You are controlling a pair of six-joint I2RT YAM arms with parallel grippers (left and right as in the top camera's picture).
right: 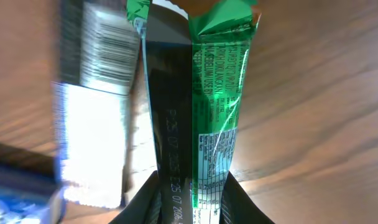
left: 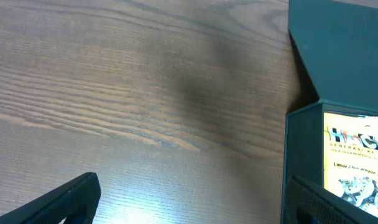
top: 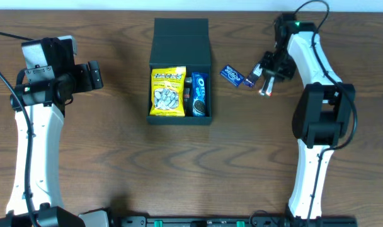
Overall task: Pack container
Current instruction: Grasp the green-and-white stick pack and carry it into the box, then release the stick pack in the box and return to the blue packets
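One wood-grain table (top: 116, 157) under container (top: 180, 38)

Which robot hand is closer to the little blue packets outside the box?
Right. The right gripper, clutching a green packet, is just beside the blue packets; the left gripper sits beyond the box.

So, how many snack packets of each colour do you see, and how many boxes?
Dark teal cardboard box, lid open: 1
Yellow plastic snack packet, in the box: 1
Blue plastic snack packets, one in the box, two on the table: 3
Green plastic snack packet, between the right gripper's fingers: 1
Dark snack packet, in the box: 1
Total: 7
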